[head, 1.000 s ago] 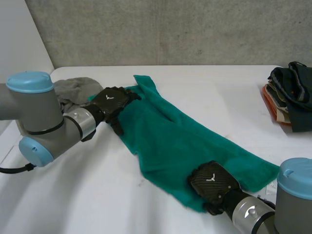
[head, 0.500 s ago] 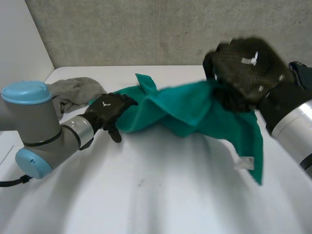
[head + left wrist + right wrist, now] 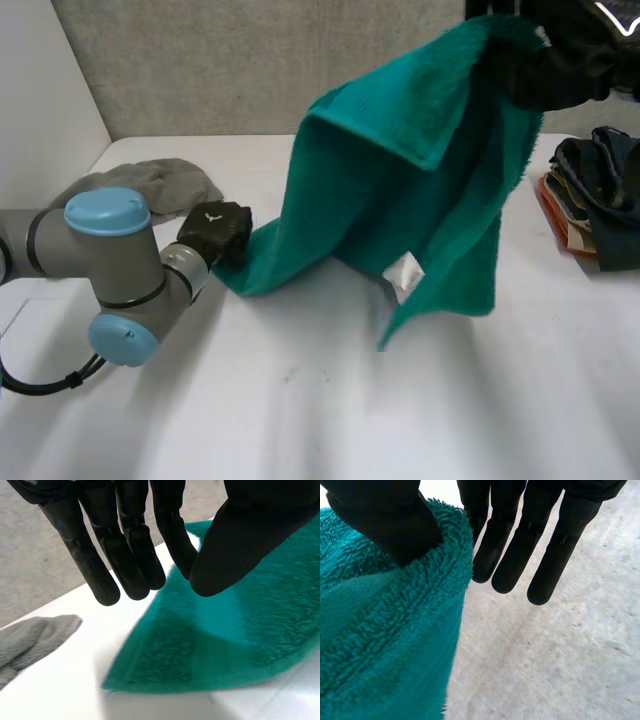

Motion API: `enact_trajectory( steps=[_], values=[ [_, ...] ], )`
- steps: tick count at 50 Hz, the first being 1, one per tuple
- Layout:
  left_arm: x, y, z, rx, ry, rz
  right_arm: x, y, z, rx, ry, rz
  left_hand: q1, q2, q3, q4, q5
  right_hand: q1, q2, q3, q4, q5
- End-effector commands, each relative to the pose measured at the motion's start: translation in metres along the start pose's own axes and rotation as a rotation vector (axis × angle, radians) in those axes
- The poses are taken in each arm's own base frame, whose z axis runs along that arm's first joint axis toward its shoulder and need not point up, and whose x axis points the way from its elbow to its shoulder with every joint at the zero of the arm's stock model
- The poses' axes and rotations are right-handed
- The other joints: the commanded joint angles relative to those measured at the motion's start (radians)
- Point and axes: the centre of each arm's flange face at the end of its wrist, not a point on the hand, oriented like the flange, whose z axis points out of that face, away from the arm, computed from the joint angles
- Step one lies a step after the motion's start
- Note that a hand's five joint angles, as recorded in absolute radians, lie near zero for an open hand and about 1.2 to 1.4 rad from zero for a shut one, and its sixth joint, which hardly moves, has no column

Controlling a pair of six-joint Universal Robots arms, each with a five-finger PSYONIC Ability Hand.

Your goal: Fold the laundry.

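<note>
Since a second ago: right robot hand (image 3: pixel 572 52) has gone from low on the tabletop (image 3: pixel 300 400) to high above its far right side, hauling the teal fleece towel (image 3: pixel 400 190) up with it. Towel no longer flat.

Right robot hand: thumb clamps a top corner of the towel against the hand; in its wrist view (image 3: pixel 515 540) the other fingers run straight past the fleece edge (image 3: pixel 380 630).

Towel hangs in a slanting sheet, small white tag (image 3: pixel 405 272) on its lower part. Low end rests on the tabletop beside the left robot hand (image 3: pixel 215 232).

Left wrist view: left hand (image 3: pixel 125 540) just over the towel (image 3: pixel 225 645); cannot tell whether it grips the cloth.

Crumpled grey cloth (image 3: pixel 150 185) lies behind the left arm. Pile of dark folded garments (image 3: pixel 600 195) at the right edge.
</note>
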Motion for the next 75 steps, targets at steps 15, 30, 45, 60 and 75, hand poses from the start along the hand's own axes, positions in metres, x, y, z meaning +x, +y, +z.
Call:
enact_trajectory(
  steps=[15,30,45,60,75],
  values=[
    [-0.009,-0.088,-0.127,0.255,0.07,-0.035,0.043,0.039,0.016,-0.138,0.073,-0.02,-0.915,-0.942,-0.936,-0.945,-0.903,0.278,0.215,0.201,0.197,0.235],
    [0.05,0.009,-0.074,-0.053,0.199,-0.194,0.019,-0.009,0.018,0.007,0.016,0.057,-0.974,-1.001,-0.994,-1.004,-0.962,0.278,0.215,0.201,0.197,0.235],
    [0.082,0.02,-0.026,-0.034,0.045,-0.258,0.009,-0.047,0.006,0.105,0.054,0.086,0.226,0.199,0.205,0.196,0.238,0.278,0.215,0.201,0.197,0.235],
    [-0.022,-0.104,-0.103,0.274,-0.274,-0.227,0.069,0.053,0.026,-0.252,0.185,-0.144,0.229,0.203,0.209,0.2,0.242,0.278,0.215,0.201,0.197,0.235],
    [0.004,-0.071,-0.147,0.061,-0.06,0.164,0.068,0.19,0.021,-0.865,-0.083,-0.321,0.229,0.203,0.209,0.2,0.242,0.278,0.215,0.201,0.197,0.235]
  ],
)
